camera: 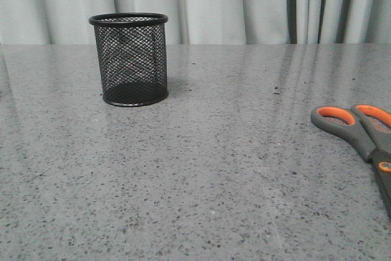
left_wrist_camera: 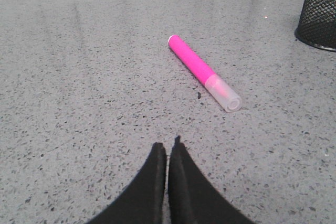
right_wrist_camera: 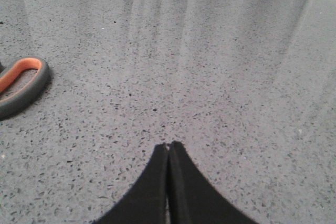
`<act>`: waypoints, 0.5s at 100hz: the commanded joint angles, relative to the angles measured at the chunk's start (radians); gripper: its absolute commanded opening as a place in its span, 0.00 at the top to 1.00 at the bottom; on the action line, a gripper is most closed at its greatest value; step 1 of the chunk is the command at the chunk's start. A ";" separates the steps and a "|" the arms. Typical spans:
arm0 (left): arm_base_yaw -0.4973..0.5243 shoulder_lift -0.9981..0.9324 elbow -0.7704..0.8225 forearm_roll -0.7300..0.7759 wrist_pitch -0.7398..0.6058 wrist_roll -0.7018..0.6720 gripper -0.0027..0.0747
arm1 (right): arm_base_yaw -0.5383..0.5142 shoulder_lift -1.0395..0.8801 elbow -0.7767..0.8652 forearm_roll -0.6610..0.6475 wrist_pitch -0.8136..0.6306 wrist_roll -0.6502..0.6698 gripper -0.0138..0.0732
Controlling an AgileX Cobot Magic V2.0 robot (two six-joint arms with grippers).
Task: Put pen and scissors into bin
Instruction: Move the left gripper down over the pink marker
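Grey speckled stone table [camera: 208, 151] before pale curtains. Slim pink plastic pen [left_wrist_camera: 203, 72], light, rigid, apt to roll, lies near the black wire-mesh bin [camera: 129, 59]; grasp mid-barrel. Dark-grey orange-lined scissors [camera: 365, 137] lie at the right edge. Left claw [left_wrist_camera: 168, 150] and right claw [right_wrist_camera: 169, 148] are closed, empty.

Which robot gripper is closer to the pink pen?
Left. The left gripper is shut, with the pen lying on the table just ahead of it. The right gripper, also shut, sees only a scissors handle, no pen.
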 commanded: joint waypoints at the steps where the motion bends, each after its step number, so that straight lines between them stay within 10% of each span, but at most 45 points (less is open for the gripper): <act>1: 0.003 -0.032 0.045 -0.013 -0.047 -0.001 0.99 | -0.007 -0.021 0.014 -0.001 -0.045 0.000 0.93; 30: 0.003 -0.032 0.045 -0.028 -0.126 -0.001 0.99 | -0.007 -0.021 0.014 0.085 -0.475 0.048 0.93; 50: 0.003 -0.032 0.043 -0.579 -0.404 -0.003 0.99 | -0.007 -0.021 0.013 0.244 -0.625 0.174 0.93</act>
